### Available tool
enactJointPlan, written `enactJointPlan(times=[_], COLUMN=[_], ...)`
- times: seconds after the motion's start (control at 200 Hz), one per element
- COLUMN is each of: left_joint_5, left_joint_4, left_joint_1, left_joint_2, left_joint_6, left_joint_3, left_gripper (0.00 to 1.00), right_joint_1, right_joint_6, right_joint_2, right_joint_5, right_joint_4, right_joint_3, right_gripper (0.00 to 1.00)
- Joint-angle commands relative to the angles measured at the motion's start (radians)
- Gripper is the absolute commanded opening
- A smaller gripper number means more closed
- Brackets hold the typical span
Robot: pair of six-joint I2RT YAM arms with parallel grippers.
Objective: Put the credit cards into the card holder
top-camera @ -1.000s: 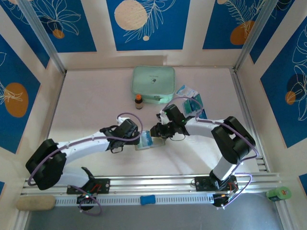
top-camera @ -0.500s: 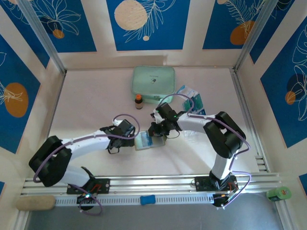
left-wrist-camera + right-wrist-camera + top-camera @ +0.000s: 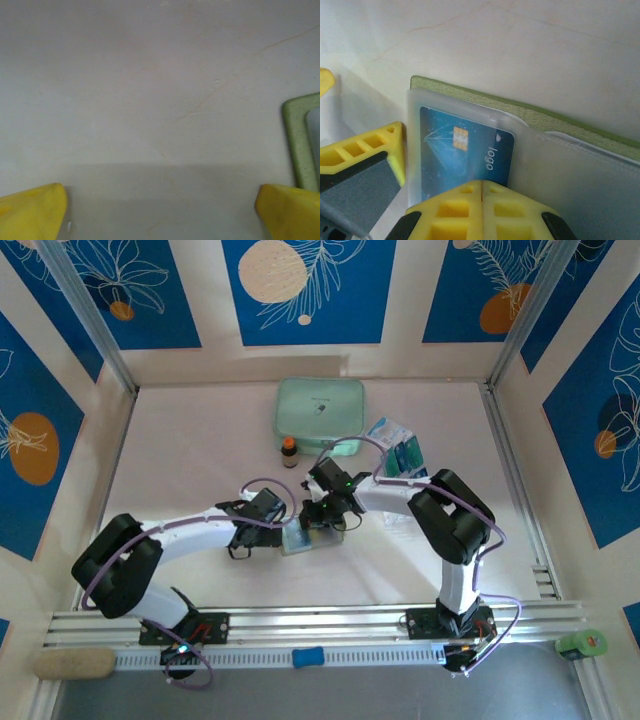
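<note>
The olive-green card holder lies open on the table between both arms. A blue credit card with a gold chip sits inside its clear pocket, and the olive edge shows behind. My right gripper is shut, fingertips together with something thin between them, resting at the card's near edge. My left gripper is wide open at the holder's left side, and the holder's green rim lies by its right fingertip. More teal and blue cards lie at the right.
A mint-green zip case lies at the back, with a small brown bottle in front of it. A clear packet with blue print sits beside the spare cards. One yellow finger of the left gripper stands close beside the holder.
The right gripper has moved left over the card holder and its jaws have closed. The left gripper has stayed open at the holder's left side.
</note>
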Motion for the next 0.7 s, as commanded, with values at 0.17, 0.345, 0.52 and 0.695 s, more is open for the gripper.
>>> enactJointPlan(times=[0.17, 0.345, 0.52, 0.695], left_joint_5=[0.019, 0.019, 0.017, 0.016], left_joint_4=[0.026, 0.034, 0.035, 0.038], left_joint_1=[0.01, 0.01, 0.01, 0.01], left_joint_2=[0.034, 0.037, 0.033, 0.036], left_joint_6=[0.009, 0.007, 0.009, 0.009], left_joint_3=[-0.008, -0.01, -0.011, -0.013], left_gripper=[1.0, 1.0, 1.0, 1.0], right_joint_1=[0.013, -0.006, -0.004, -0.001], right_joint_6=[0.018, 0.019, 0.003, 0.003], right_joint_2=[-0.061, -0.101, -0.067, -0.037], right_joint_5=[0.004, 0.031, 0.07, 0.088], right_joint_4=[-0.071, -0.089, -0.126, -0.127], right_joint_3=[0.017, 0.004, 0.022, 0.023], right_gripper=[0.0, 0.0, 0.0, 0.0])
